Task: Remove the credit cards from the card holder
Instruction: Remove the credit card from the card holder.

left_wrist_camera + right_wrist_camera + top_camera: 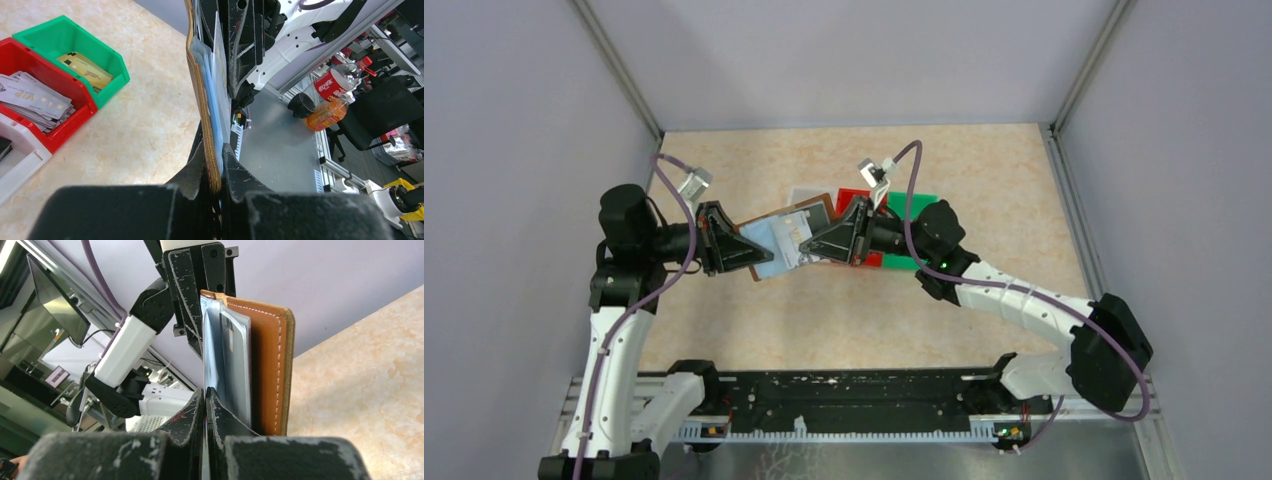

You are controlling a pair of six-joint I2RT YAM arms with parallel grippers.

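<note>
The brown card holder [772, 238] hangs open in the air between both grippers, its pale bluish sleeves [232, 360] showing. My left gripper [746, 250] is shut on the holder's brown stitched edge [215, 170]. My right gripper [802, 245] is shut on a thin pale card edge [206, 390] at the front sleeve, beside the brown cover [267, 365]. A dark-striped card [227, 335] sits in a sleeve behind it. Gold cards [85, 70] lie in the green bin, silvery cards [35, 97] in the red bin.
A green bin [75, 40], a red bin [75, 112] and a white bin [25, 165] stand side by side on the beige table behind the holder; in the top view they are partly hidden by the right arm [1014, 295]. Grey walls enclose the table.
</note>
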